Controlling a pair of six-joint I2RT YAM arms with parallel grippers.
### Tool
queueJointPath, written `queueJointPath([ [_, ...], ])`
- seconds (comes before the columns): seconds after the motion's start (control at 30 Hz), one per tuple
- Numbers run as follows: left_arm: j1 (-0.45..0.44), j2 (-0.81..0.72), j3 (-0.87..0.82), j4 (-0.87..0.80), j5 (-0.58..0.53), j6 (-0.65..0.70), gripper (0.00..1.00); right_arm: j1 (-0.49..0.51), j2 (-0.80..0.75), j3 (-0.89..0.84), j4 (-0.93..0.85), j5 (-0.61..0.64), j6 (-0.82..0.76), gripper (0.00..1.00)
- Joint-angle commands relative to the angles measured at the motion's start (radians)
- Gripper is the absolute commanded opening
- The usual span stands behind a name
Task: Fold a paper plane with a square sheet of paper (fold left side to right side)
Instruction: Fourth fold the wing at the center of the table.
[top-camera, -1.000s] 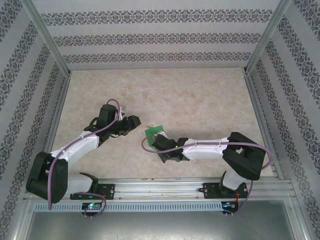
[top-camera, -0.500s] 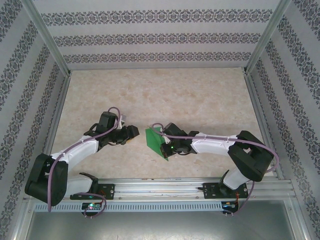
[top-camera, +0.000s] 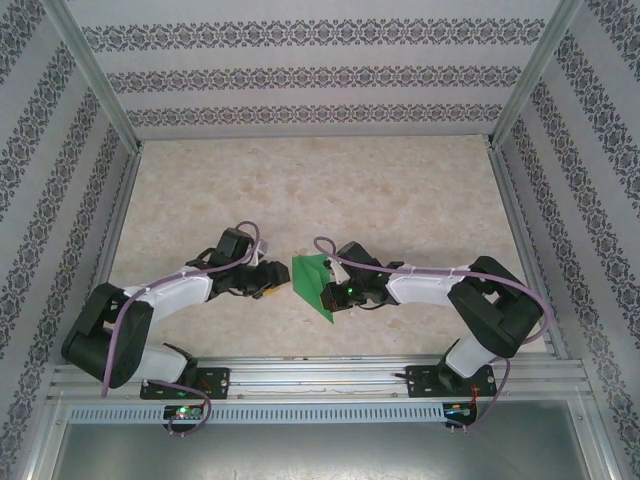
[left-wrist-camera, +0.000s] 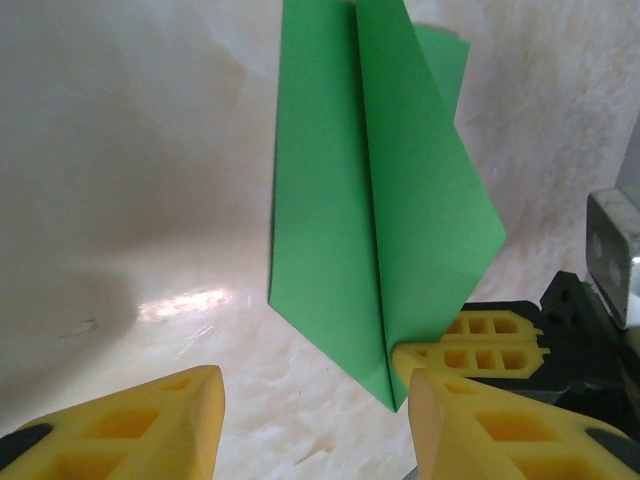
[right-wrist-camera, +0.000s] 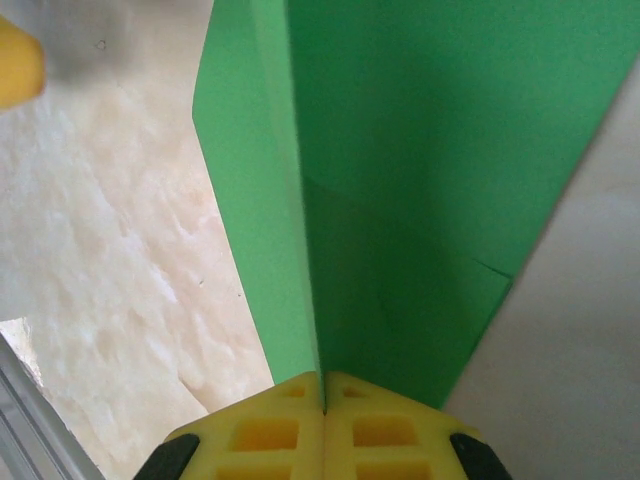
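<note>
Matte green paper plane (left-wrist-camera: 370, 230), a creased, pointed dart against the marbled tabletop (left-wrist-camera: 130, 180). My right tool (right-wrist-camera: 323, 400) clamps its centre fold. Left tool (left-wrist-camera: 310, 390) fingers apart near its tip. Far end cropped.

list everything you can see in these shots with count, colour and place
folded sheet of thin green paper: one, bright green, middle of the near table, between the grippers
marbled tabletop: one, beige, under everything
patterned wall panels: three, white with dark bands, left, back and right
metal frame rail: one, silver, near edge
left gripper: one, yellow fingers, open, beside the paper's point
right gripper: one, yellow fingers, shut on the paper's crease
</note>
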Motion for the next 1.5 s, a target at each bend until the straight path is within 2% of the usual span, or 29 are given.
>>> queueJointPath([
  [0.0, -0.038, 0.041, 0.048, 0.062, -0.014, -0.028, 0.51, -0.01, 0.023, -0.015, 0.041, -0.043, 0.016, 0.0],
  [0.23, -0.09, 0.109, 0.105, 0.07, -0.046, -0.035, 0.49, -0.025, 0.051, -0.026, 0.081, -0.074, 0.026, 0.0],
  [0.4, -0.105, 0.17, 0.138, 0.062, -0.052, -0.036, 0.43, -0.029, 0.056, -0.026, 0.092, -0.086, 0.03, 0.0],
  [0.83, -0.131, 0.278, 0.214, 0.069, -0.053, -0.038, 0.43, -0.032, 0.065, -0.029, 0.1, -0.096, 0.031, 0.0],
  [1.1, -0.134, 0.337, 0.255, 0.003, -0.086, -0.014, 0.42, -0.039, 0.068, -0.022, 0.1, -0.111, 0.031, 0.0],
  [1.3, -0.134, 0.356, 0.255, -0.027, -0.112, -0.008, 0.4, -0.045, 0.05, -0.014, 0.098, -0.127, 0.035, 0.05],
  [1.47, -0.135, 0.353, 0.257, -0.047, -0.136, -0.003, 0.4, -0.06, 0.02, -0.014, 0.106, -0.15, 0.042, 0.15],
])
